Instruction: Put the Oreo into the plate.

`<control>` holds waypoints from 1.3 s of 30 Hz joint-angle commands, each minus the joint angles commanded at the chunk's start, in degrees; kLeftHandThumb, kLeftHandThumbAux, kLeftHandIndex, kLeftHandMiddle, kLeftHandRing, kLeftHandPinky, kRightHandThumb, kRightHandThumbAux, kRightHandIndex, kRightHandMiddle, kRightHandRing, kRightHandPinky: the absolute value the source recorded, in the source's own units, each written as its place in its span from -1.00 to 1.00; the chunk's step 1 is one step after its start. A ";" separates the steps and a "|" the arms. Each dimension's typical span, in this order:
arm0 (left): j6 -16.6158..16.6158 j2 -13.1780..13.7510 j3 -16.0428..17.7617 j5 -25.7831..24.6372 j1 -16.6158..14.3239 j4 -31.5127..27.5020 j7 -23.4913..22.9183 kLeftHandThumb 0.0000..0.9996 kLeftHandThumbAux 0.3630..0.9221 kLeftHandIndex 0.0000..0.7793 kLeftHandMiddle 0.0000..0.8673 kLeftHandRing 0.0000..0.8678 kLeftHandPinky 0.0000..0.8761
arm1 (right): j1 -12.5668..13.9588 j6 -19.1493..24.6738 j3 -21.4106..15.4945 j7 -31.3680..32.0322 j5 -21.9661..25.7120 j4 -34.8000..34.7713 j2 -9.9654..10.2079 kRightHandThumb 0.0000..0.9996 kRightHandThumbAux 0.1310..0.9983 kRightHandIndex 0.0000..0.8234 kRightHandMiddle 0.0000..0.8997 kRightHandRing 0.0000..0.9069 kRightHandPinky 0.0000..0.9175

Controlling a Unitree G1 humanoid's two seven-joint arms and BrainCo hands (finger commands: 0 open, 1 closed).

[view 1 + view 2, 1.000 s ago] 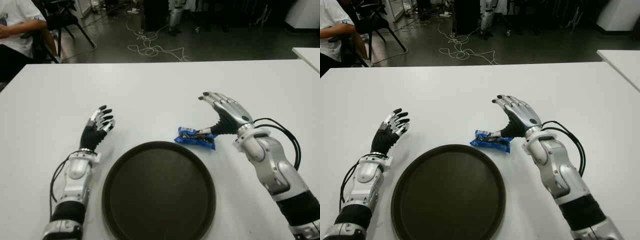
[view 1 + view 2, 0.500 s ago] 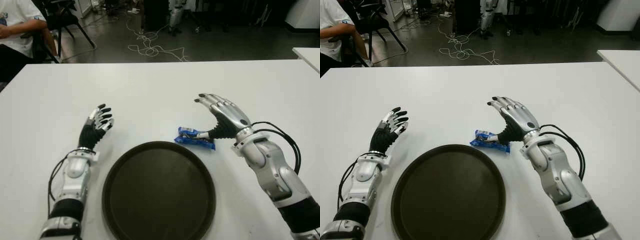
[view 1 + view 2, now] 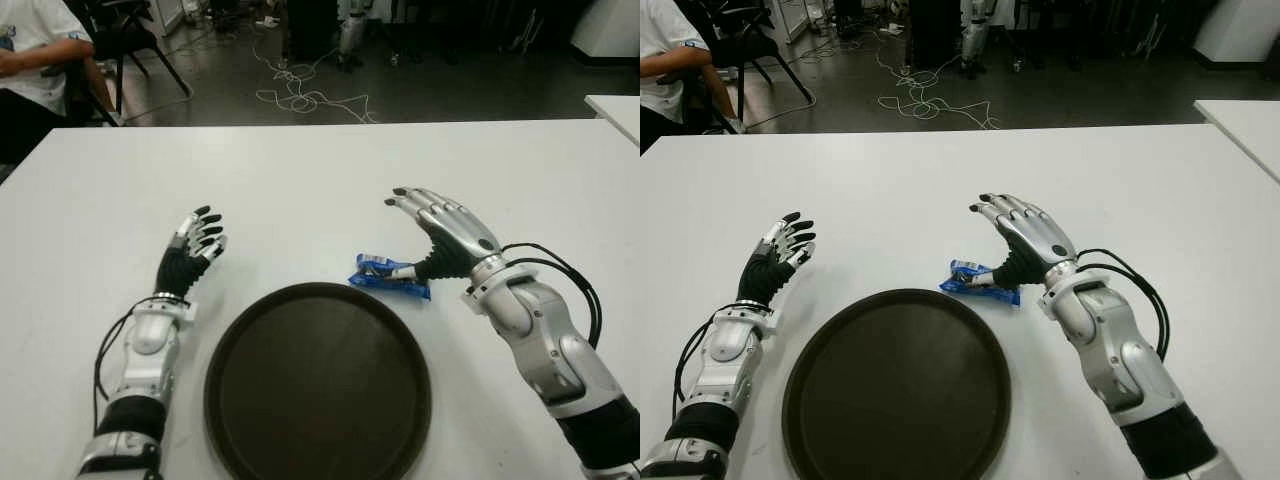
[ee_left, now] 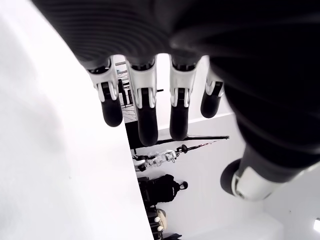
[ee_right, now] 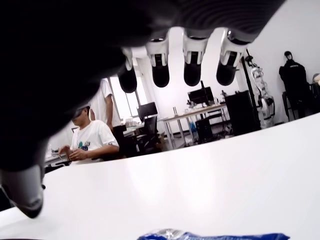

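A blue Oreo packet (image 3: 389, 277) lies flat on the white table (image 3: 300, 180), just past the far right rim of a round dark plate (image 3: 318, 380). My right hand (image 3: 432, 225) hovers over the packet's right end with fingers spread open and the thumb tip close beside the wrapper; nothing is grasped. In the right wrist view the packet's blue edge (image 5: 215, 235) shows below the spread fingertips (image 5: 192, 74). My left hand (image 3: 193, 245) is idle to the left of the plate, fingers open and empty.
A seated person in a white shirt (image 3: 30, 50) is beyond the table's far left corner. Cables (image 3: 300, 95) lie on the floor behind. Another white table's corner (image 3: 615, 105) shows at the far right.
My right hand has shifted slightly left, over the packet. The packet and plate have not moved. The left hand has hardly moved.
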 joint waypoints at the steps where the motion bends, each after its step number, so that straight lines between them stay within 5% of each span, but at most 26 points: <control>1: -0.07 0.01 -0.01 0.04 -0.01 0.07 0.03 -0.77 -0.03 -0.77 -0.55 -0.56 -0.65 | -0.04 -0.10 0.05 -0.07 0.03 0.13 0.02 -1.00 0.09 -1.00 -1.00 -1.00 -0.93; 17: -1.78 0.29 -0.30 1.05 -0.26 1.61 0.96 -0.79 0.04 -0.74 -0.53 -0.54 -0.59 | -2.29 -0.38 2.33 -0.79 -0.67 6.83 1.37 -1.00 0.25 -0.98 -0.92 -0.90 -0.82; 39: -2.44 -0.19 -0.05 -0.22 -0.08 1.29 -0.35 -0.81 0.03 -0.79 -0.56 -0.58 -0.66 | -6.74 4.67 6.14 1.13 -1.61 15.88 4.00 -1.00 0.33 -0.96 -0.97 -0.96 -0.88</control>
